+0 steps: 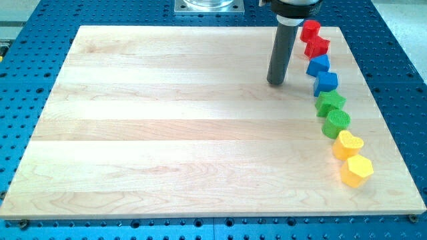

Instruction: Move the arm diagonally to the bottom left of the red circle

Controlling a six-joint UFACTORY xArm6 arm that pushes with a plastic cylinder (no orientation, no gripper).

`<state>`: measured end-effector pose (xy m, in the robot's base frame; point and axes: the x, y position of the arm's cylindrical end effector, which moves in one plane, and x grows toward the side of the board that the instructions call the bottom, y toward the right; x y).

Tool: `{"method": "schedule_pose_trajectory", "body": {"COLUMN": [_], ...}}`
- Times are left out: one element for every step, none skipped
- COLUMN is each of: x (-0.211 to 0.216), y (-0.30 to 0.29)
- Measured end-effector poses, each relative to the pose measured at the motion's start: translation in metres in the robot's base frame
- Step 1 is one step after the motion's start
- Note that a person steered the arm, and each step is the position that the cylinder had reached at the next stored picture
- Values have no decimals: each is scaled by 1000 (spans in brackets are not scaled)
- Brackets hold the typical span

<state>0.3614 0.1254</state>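
A red rounded block, the red circle (310, 30), lies at the view's top right of the wooden board (167, 133). A second red block (316, 47) touches it just below. My tip (275, 83) rests on the board below and to the left of both red blocks, about a block's width left of the two blue blocks (318, 65) (326, 82). It touches no block.
The blocks run in a curved line down the board's right side: below the blue ones are a green block (330, 102), a green circle (337, 123), a yellow block (347, 144) and a yellow hexagon (355, 170). The arm's base (208, 6) is at the top.
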Motion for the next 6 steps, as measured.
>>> {"method": "schedule_pose_trajectory", "body": {"x": [0,2,4,-2,-27,-69], "y": [0,0,0,0,0,7]}}
